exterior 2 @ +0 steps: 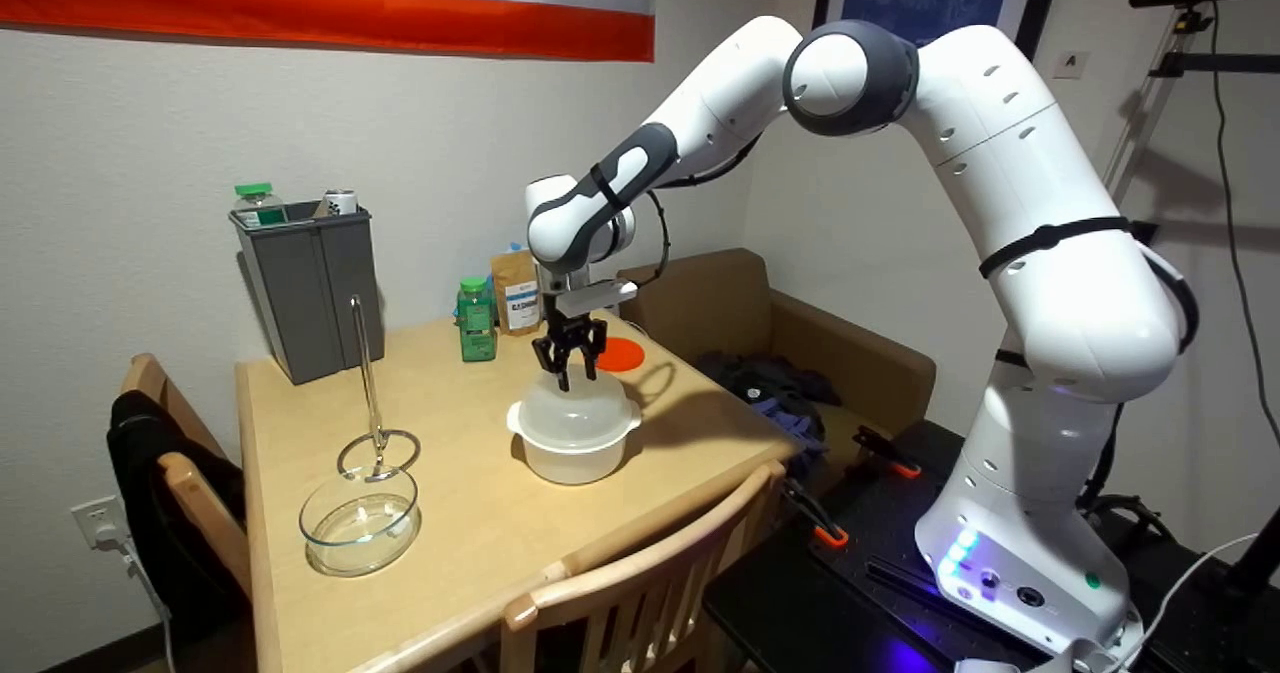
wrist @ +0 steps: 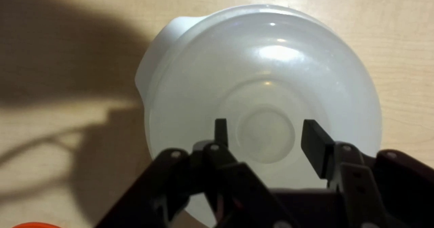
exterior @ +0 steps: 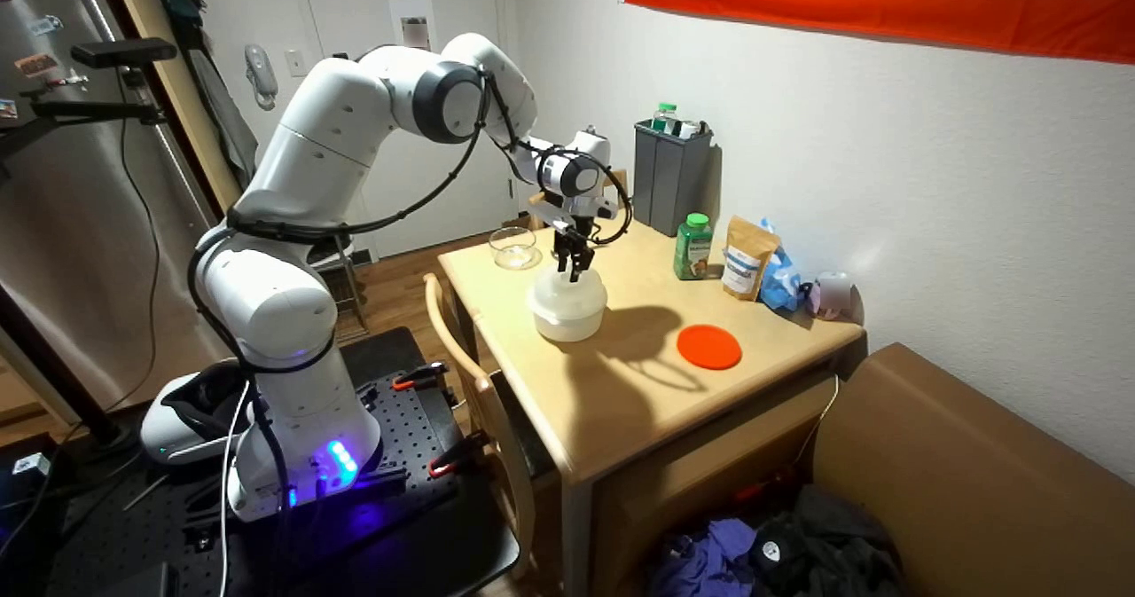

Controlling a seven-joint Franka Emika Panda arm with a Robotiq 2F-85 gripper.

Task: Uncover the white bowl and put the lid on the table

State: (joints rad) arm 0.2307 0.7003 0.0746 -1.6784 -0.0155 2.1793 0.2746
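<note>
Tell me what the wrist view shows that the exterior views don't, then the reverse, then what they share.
Only the wrist view shows the ring at the middle of the lid, from above.

Only the exterior views show the grey bin, the green bottle, the brown pouch and the glass bowl.

Shared: the lid on the white bowl, the open gripper over it, the table, and the orange-red disc, just an edge of it in the wrist view.
</note>
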